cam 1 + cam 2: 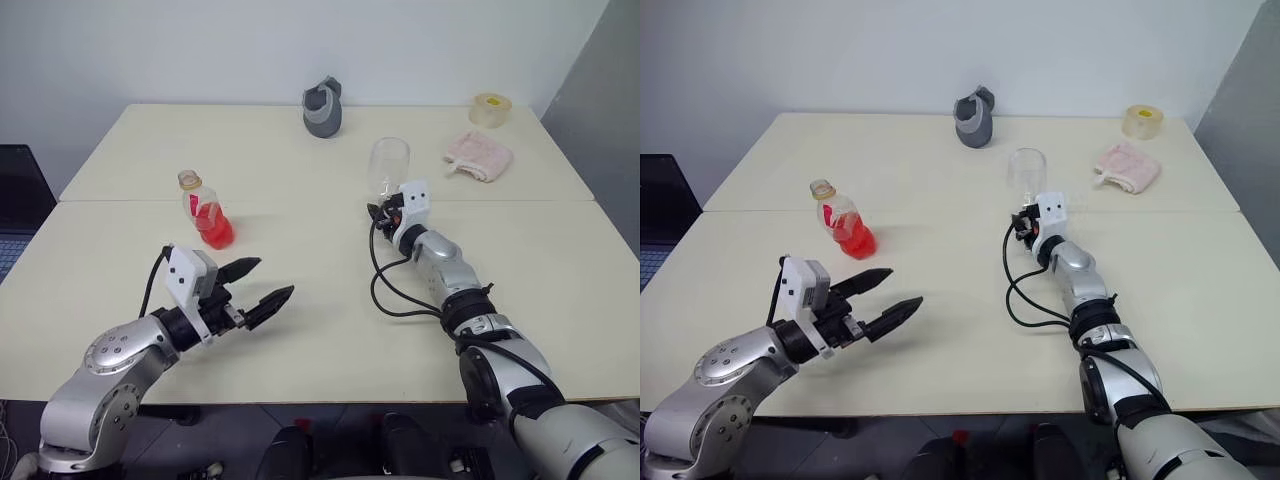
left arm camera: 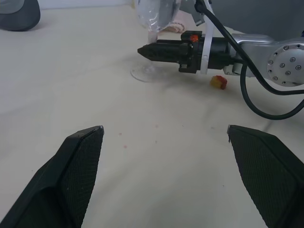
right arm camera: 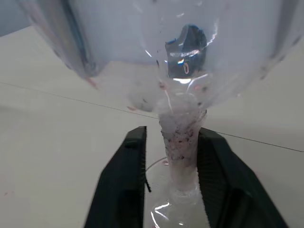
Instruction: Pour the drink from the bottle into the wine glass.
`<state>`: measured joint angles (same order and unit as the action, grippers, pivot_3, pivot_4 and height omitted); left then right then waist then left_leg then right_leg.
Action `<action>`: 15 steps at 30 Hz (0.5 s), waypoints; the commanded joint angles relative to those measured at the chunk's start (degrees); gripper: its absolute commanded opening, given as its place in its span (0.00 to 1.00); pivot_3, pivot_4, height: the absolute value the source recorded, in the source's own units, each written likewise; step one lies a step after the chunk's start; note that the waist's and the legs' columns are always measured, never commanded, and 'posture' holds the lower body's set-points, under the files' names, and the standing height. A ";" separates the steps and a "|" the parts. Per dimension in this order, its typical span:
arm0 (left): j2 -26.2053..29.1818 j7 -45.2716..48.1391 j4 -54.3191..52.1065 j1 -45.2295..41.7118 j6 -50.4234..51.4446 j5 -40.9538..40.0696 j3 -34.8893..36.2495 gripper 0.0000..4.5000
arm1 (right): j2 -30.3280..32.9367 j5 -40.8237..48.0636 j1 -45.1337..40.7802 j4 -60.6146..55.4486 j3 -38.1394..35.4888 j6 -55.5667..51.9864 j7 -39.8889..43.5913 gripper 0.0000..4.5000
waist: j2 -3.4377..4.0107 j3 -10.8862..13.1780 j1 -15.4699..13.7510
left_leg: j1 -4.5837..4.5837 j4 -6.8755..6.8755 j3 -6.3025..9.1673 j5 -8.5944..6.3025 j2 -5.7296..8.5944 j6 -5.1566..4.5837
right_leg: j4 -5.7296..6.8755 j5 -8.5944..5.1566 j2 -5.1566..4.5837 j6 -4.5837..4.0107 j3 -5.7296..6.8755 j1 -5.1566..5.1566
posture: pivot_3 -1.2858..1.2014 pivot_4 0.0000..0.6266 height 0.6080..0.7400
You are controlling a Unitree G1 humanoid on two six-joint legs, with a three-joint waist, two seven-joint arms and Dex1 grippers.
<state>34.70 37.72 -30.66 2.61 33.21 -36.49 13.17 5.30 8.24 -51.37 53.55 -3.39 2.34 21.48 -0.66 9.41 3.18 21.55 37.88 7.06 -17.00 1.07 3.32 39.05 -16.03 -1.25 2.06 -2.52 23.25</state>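
right wrist view: right gripper (image 3: 170, 156) fingers closing on the wine glass (image 3: 180, 137) stem, one each side
wine glass: upright mid-table, bowl looks empty
left gripper (image 1: 268, 285): jaws wide apart, holding nothing, near the bottle
bottle (image 1: 205, 212): upright, uncapped, red drink (image 1: 214, 230) in its base
label: red, text unreadable
small yellow-red cap (image 2: 218, 82): on the table (image 1: 300, 330) beside the glass foot

No readable text, labels or numbers anywhere
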 commanded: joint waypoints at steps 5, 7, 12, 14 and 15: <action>-0.58 -0.41 -0.37 0.52 -1.53 0.79 -0.21 1.00 | 0.03 -1.83 -1.37 -3.35 1.81 3.20 2.80 0.03 | 0.02 0.01 0.13 | 0.00 -0.01 0.00 0.00 -0.01 0.00 | 0.01 0.00 0.00 0.00 0.00 0.01 | 0.52 0.24 1.00; -0.81 -0.95 -0.75 1.65 -1.27 0.74 0.41 1.00 | -0.45 -1.85 -1.10 -5.59 2.80 2.60 4.44 0.03 | 0.04 0.02 0.15 | 0.00 -0.02 0.00 0.00 -0.01 0.00 | 0.01 0.00 0.01 0.00 0.00 0.03 | 0.52 0.24 1.00; -2.42 -3.94 -2.33 10.31 -1.75 0.71 5.88 1.00 | -2.45 -3.14 0.72 -15.25 8.31 -1.13 9.82 0.03 | 0.06 0.04 0.69 | 0.02 -0.04 0.05 0.00 -0.48 0.01 | 0.01 0.00 0.00 0.00 -0.10 0.10 | 0.52 0.24 1.00; -3.50 -4.59 -3.35 14.47 -2.98 0.90 8.21 1.00 | -3.48 -3.19 1.71 -18.54 9.97 -2.46 10.89 0.03 | 0.07 0.04 0.58 | 0.01 -0.04 0.03 -0.02 -0.55 0.00 | 0.00 0.01 0.00 -0.02 -0.07 0.11 | 0.52 0.24 1.00; -4.24 -4.55 -3.62 17.47 -4.57 1.92 9.20 1.00 | -4.18 -3.39 2.24 -19.55 10.90 -2.95 11.26 0.03 | 0.07 0.04 0.49 | 0.05 -0.04 0.03 -0.02 -0.58 0.00 | -0.01 0.02 0.00 -0.04 -0.03 0.11 | 0.52 0.24 1.00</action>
<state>31.11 33.44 -31.61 17.62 31.69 -35.74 19.43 1.94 5.20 -49.45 38.10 6.15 -0.13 31.57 -0.59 9.45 3.67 21.57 37.83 7.09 -17.02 0.47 3.32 39.04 -15.99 -1.25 2.01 -2.56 23.35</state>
